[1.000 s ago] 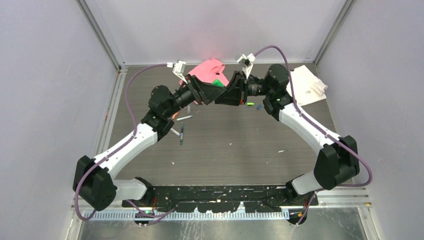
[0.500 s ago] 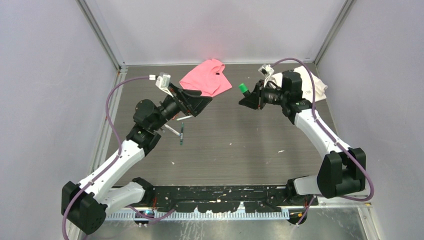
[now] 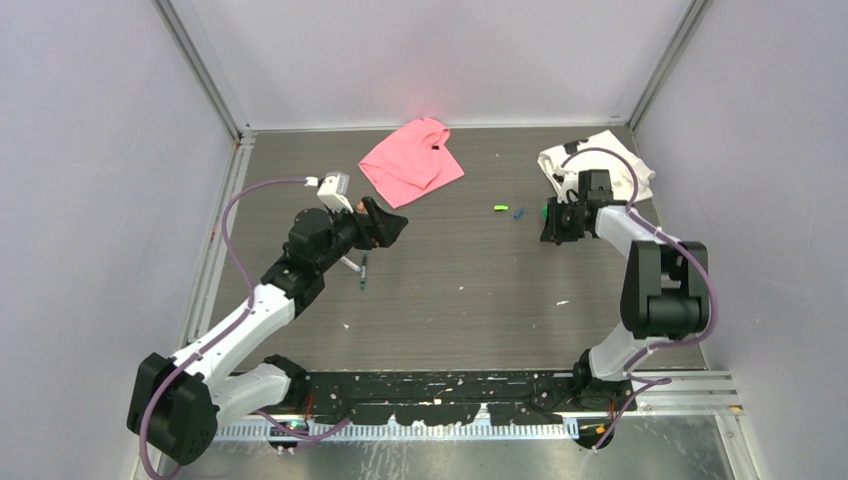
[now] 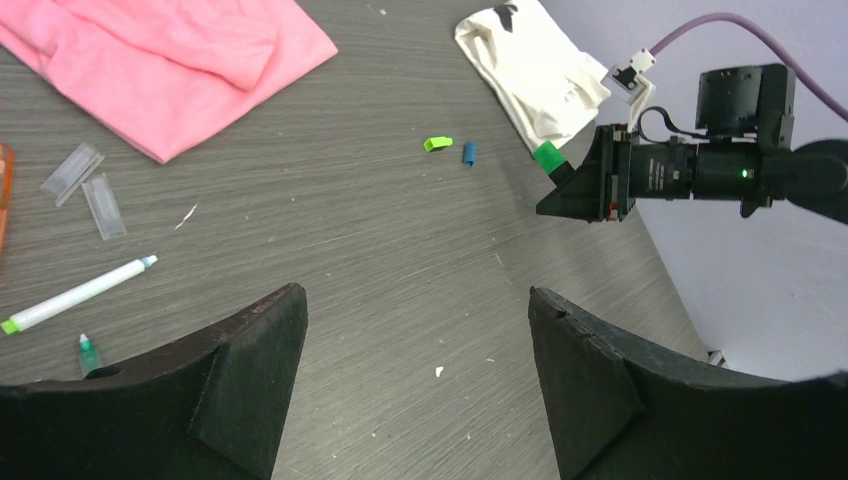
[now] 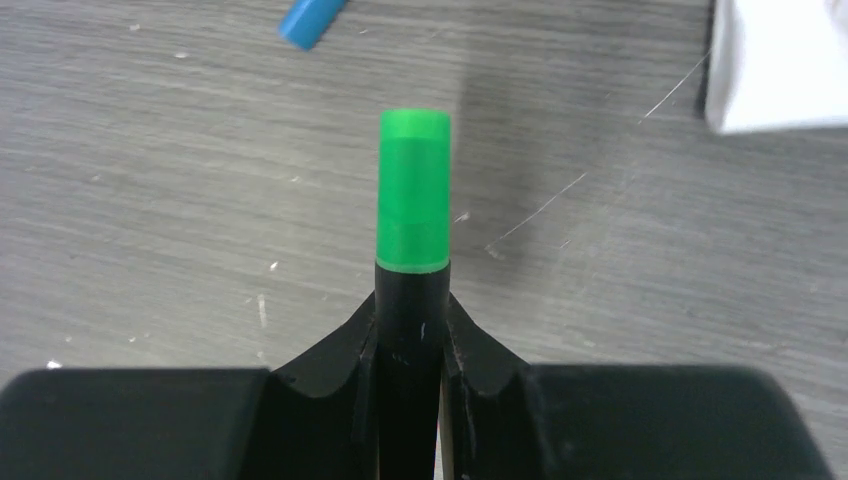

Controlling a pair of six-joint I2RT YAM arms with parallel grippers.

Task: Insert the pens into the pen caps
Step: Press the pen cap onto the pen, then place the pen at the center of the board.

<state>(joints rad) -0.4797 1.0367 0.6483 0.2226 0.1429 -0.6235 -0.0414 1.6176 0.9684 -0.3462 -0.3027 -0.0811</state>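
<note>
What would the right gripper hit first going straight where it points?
Hard to say: tilt is unclear for the green-capped marker that the right gripper holds out ahead, so bare table could come first, or the blue cap slightly off the marker's line.

a lab test cell: bare walls [image 3: 90,180], aluminium frame [image 3: 200,66], grey table [image 3: 460,290].
</note>
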